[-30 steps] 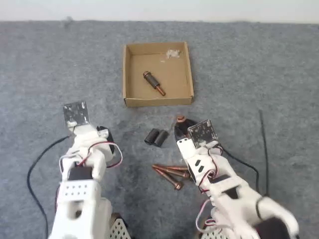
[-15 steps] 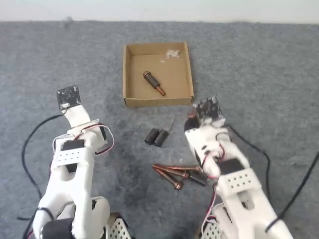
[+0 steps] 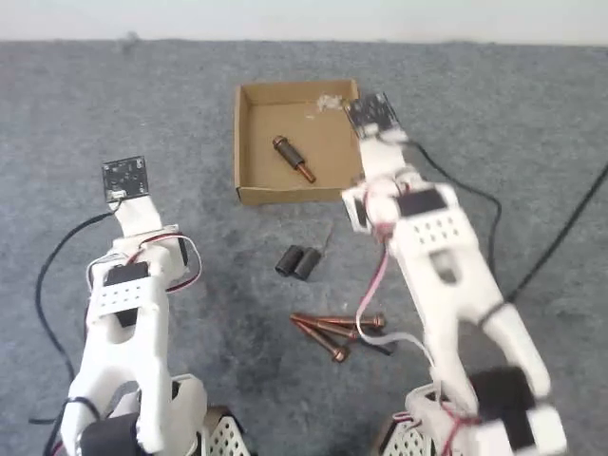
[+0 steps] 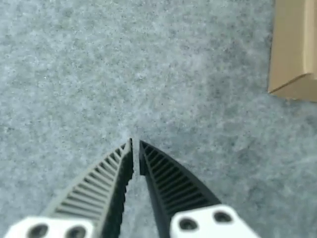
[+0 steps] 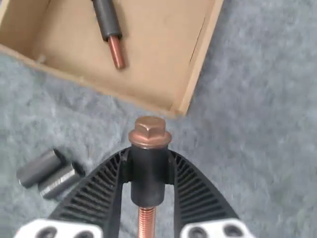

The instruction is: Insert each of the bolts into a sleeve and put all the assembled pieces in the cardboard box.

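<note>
Right pincer (image 5: 148, 158): pinched on the black sleeve of an assembled piece (image 5: 149, 133). The copper hex head stood clear past the fingertips and the threaded end ran back between the jaws.

The held piece was over the grey counter (image 5: 257, 148), just outside the near corner of the cardboard box (image 5: 198, 64) and not yet above its floor. One boxed piece (image 5: 106, 25) already lay inside.

Left pincer (image 4: 134, 146): pressed almost together, nothing between the jaws. It was over bare counter, with a box corner off to one side.

Risks, as judged:
- If the piece were released here, it would land on the counter or strike the box wall, since the corner had not been cleared.
- Only the sleeve was gripped, so the bolt could slide out if the piece were tilted.
- A low approach could catch the wall and shove the box.

Views compared: the grip and the gap to the box wall were taken from the right wrist view. The high view supplied the wider layout: the loose sleeves (image 3: 297, 261) between the arms, the loose bolts (image 3: 332, 331) nearer the bases, and the boxed piece lying diagonally. Both groups remained to be assembled.
</note>
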You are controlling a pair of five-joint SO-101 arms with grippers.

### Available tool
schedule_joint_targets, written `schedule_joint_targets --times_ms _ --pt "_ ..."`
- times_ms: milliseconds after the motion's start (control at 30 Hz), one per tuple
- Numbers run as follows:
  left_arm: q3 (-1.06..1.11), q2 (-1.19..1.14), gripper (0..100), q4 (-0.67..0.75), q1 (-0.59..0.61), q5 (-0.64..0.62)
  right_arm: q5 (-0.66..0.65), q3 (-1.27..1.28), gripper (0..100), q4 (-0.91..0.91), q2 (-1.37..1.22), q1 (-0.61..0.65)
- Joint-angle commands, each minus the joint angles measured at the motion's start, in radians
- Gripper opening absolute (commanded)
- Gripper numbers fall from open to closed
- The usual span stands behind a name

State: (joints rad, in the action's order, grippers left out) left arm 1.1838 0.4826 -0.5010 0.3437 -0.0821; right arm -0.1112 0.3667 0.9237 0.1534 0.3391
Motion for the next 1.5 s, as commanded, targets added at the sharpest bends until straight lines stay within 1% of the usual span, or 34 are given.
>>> schedule_joint_targets --times_ms 0,67,300,533,667,833,967,1000,1067,1233,1300,1467 --pt "-0.047 0.000 7 0.018 0.006 0.003 -0.009 -0.328 0.9 0.085 -0.124 -0.005" --pt "-0.045 0.000 8 0.018 0.005 0.002 -0.009 -0.474 0.9 0.133 -0.226 -0.004" --pt "-0.041 0.000 8 0.015 -0.021 0.006 -0.011 -0.984 0.9 0.282 -0.587 -0.004" --pt "-0.041 0.000 8 0.015 -0.021 0.006 -0.012 -1.398 0.9 0.332 -0.928 0.004" --pt "-0.041 0.000 8 0.017 -0.021 0.006 -0.012 -1.571 0.9 0.338 -1.079 0.025" --pt "-0.041 0.000 8 0.018 -0.021 0.006 -0.012 -1.712 1.9 0.375 -1.210 0.064" --pt "-0.041 0.000 8 0.018 -0.021 0.006 -0.011 -1.771 13.6 0.381 -1.273 0.074" --pt "-0.041 0.000 8 0.018 -0.021 0.006 -0.011 -1.777 15.1 0.390 -1.280 0.077" --pt "-0.041 0.000 8 0.018 -0.021 0.006 -0.011 -1.778 13.3 0.406 -1.285 0.079" --pt "-0.041 0.000 8 0.018 -0.021 0.006 -0.011 -1.778 3.0 0.429 -1.237 0.076" --pt "-0.041 0.000 8 0.018 -0.021 0.006 -0.011 -1.778 0.5 0.490 -1.199 0.068" --pt "-0.041 0.000 8 0.018 -0.021 0.006 -0.011 -1.778 0.7 0.705 -1.098 0.065"
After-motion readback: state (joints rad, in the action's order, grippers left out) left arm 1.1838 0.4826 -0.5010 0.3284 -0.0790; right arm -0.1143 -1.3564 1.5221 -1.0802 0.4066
